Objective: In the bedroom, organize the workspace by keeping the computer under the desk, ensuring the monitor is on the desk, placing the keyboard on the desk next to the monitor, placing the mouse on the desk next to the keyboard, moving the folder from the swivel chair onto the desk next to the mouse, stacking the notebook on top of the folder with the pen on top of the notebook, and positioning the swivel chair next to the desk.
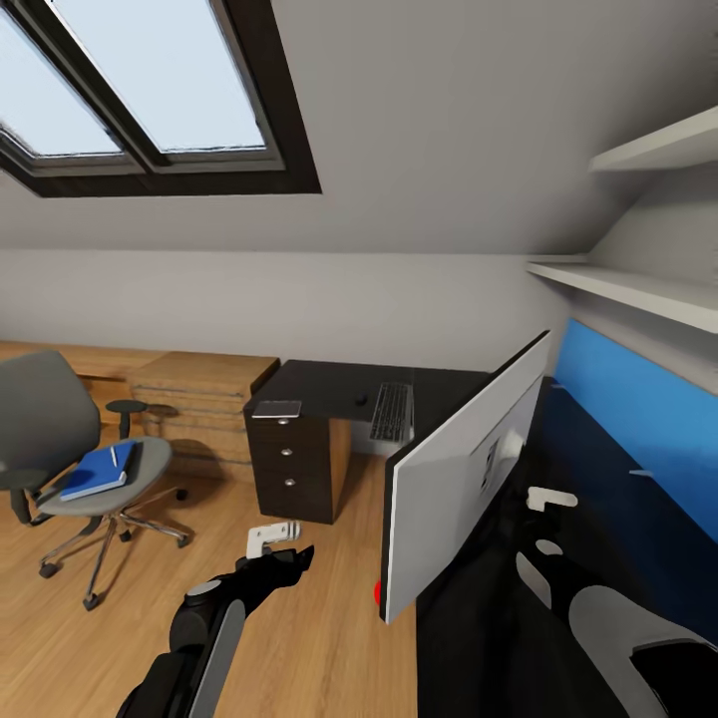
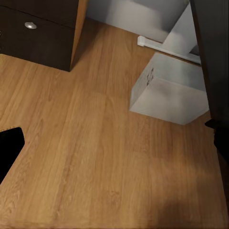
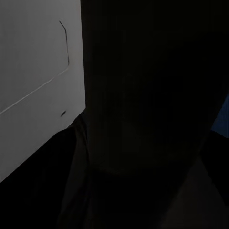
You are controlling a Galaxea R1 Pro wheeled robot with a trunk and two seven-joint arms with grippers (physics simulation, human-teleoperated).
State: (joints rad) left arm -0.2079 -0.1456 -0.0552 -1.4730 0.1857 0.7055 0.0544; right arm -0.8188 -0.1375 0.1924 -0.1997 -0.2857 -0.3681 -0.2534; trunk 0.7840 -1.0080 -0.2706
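- Sloped grey ceiling and skylights overhead; swivel chair point(image 1: 75, 439) far left carries the folder point(image 1: 97, 472).
- Left tool point(image 1: 274, 539) hangs over the floor, nearer the folder; I cannot tell its grip.
- Keyboard point(image 1: 392, 411) lies endwise on the bench point(image 1: 319, 384).
- Monitor point(image 1: 459, 479) stands edge-on beside the right tool point(image 1: 550, 498); grip unclear.

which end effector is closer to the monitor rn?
Right. The right end effector sits just behind the monitor, at its white back. The left end effector hangs over the floor, off the monitor's front side.
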